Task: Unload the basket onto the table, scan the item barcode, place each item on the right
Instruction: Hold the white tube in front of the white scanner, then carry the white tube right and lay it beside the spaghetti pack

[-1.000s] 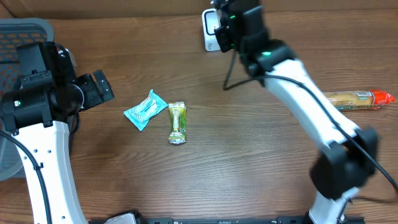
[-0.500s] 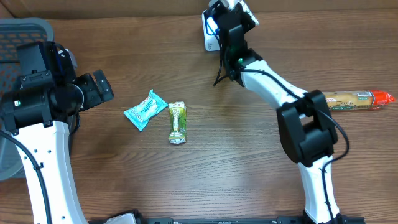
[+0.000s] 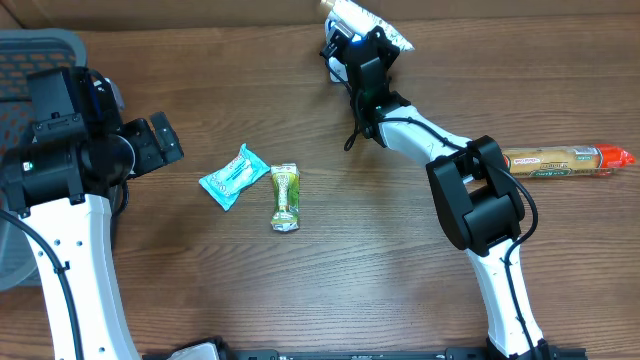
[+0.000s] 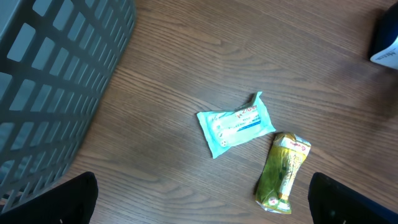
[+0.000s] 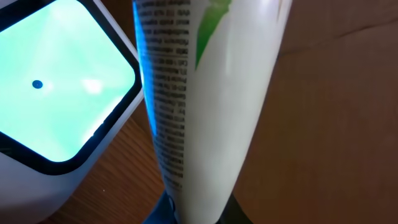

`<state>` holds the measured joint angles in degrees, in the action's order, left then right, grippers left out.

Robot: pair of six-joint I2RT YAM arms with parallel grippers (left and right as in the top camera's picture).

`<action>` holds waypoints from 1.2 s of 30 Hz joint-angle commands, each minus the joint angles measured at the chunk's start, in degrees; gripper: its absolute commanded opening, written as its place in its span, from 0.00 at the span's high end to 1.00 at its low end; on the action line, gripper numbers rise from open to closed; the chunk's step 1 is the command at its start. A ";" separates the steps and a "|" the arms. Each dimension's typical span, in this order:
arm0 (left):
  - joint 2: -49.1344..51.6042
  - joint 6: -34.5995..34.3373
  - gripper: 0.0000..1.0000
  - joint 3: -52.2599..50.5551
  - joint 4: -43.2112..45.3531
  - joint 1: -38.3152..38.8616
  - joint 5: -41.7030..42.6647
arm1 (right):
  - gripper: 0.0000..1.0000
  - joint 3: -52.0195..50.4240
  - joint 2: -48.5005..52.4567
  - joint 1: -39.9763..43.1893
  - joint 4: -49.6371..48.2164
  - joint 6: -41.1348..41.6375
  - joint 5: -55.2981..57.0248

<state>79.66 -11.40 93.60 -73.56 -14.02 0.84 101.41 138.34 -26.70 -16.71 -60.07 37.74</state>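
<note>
The white packet (image 5: 205, 93) is up at the far edge of the bench (image 3: 400, 260), pinched in the right fingers (image 3: 356, 38), which are closed on its lower end. In the wrist view its long axis runs straight away from the grip, with a strip of small print down one edge. The scanner (image 5: 56, 93) sits just beside that edge, its window glowing green and facing up and out. From this view the packet reads as close alongside the window rather than squarely over it. No barcode shows on the visible faces, so which side carries it cannot be told.

The coming move turns on that one relation – packet face against window. In my judgement it calls for a small roll or a sideways shift toward the glass.

The right arm is stretched far forward and across, its forearm low over the wood. The left fingers (image 3: 163, 138) are spread wide and empty beside the grey basket (image 3: 30, 50), well apart from the scanner – the right arm is clearly the nearer one.
</note>
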 commanded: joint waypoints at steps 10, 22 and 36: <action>-0.04 1.11 0.01 1.01 0.09 -0.22 0.22 | 0.96 1.31 0.55 0.85 2.08 0.04 -0.09; -0.04 1.11 0.00 1.01 0.09 -0.22 0.22 | 0.96 1.31 0.63 0.94 3.72 0.37 1.62; 0.09 1.11 0.00 1.01 0.09 -0.22 0.22 | 0.96 1.31 -19.67 0.20 31.76 16.94 -9.88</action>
<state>79.68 -11.40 93.60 -73.56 -14.02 0.82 101.19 132.97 -26.28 8.88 -53.45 35.86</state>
